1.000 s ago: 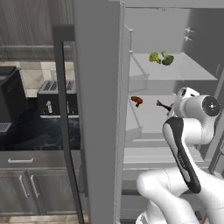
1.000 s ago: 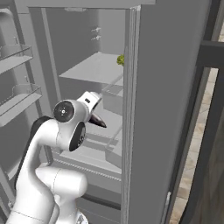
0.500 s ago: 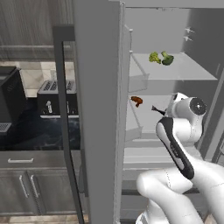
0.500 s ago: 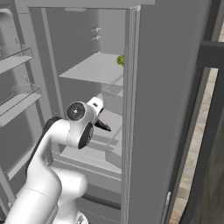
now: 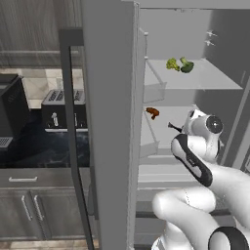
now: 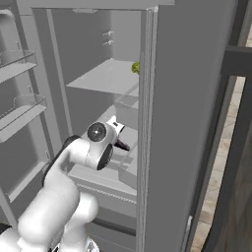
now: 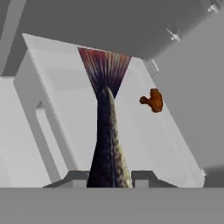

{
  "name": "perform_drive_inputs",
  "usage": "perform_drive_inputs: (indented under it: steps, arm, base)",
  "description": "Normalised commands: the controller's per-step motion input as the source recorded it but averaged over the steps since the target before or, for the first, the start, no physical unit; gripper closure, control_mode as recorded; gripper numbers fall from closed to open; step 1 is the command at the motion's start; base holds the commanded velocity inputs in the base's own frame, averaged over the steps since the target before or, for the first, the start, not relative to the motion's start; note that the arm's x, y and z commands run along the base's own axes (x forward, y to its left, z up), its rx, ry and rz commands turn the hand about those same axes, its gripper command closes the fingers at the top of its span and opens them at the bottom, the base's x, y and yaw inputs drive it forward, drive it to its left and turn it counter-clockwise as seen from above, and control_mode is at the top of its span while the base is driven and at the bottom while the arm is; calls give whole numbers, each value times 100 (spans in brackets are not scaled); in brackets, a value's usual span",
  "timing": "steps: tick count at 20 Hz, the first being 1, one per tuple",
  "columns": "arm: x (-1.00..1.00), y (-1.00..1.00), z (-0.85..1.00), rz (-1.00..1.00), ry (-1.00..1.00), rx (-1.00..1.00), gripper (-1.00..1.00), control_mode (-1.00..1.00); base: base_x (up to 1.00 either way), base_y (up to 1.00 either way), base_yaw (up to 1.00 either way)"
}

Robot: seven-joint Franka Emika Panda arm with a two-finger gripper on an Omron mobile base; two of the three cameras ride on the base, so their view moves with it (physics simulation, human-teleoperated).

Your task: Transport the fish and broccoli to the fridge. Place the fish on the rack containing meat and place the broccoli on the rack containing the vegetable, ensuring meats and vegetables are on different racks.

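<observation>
Jaws clamp the fish (image 7: 106, 135) by its body, tail fanned ahead, meat (image 7: 152, 100) just beyond; it looks slippery, stiff, best gripped mid-body.

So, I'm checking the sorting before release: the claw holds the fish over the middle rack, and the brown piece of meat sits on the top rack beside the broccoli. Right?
Not quite. The claw does hold the fish, but the brown piece of meat lies on the middle rack, below the top rack where the broccoli sits. The left base view shows this.
</observation>
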Motion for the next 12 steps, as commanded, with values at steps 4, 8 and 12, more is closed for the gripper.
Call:
perform_drive_inputs:
  steps: [4, 8, 12]
  arm:
    - [46, -15, -31, 0, 4, 1, 100, -100]
    - [46, -16, -25, 0, 8, 0, 100, -100]
    - [49, -5, -17, 0, 9, 0, 100, -100]
  base:
    - [0, 0, 0]
    - [0, 0, 0]
    - [0, 0, 0]
